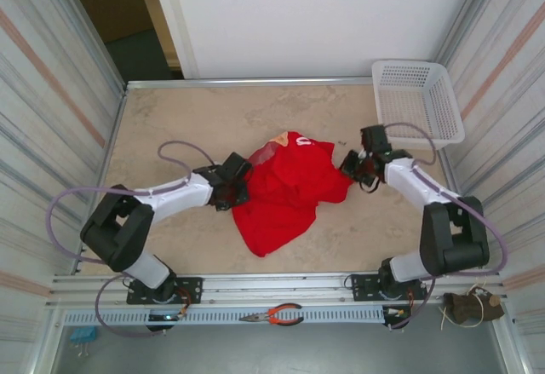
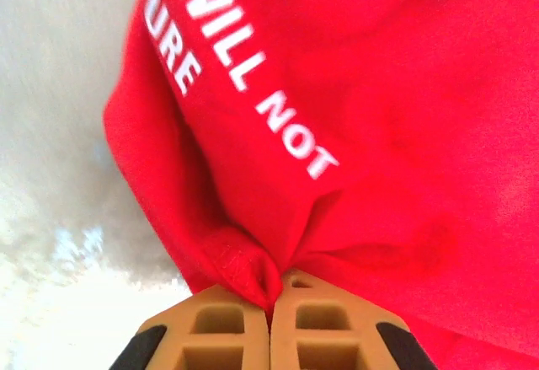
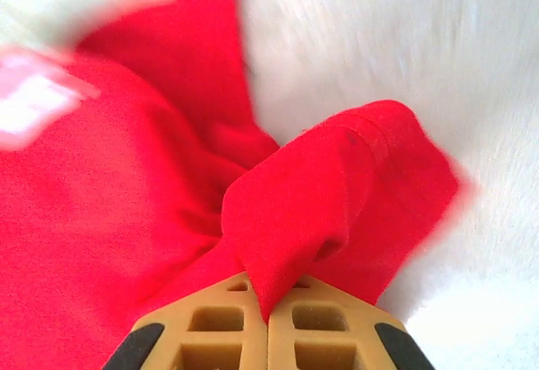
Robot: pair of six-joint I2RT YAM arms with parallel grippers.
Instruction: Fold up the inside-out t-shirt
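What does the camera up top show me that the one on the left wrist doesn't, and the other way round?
From above: the whole crumpled red t-shirt lying on the table, the right claw at its right edge, a white basket in the far right corner, and pliers on the near rail.
From the left wrist: white lettering reading WILL NOT, and the left claw shut tight on a pinched fold.
Both: the t-shirt, the pale table, and the left claw gripping the cloth.
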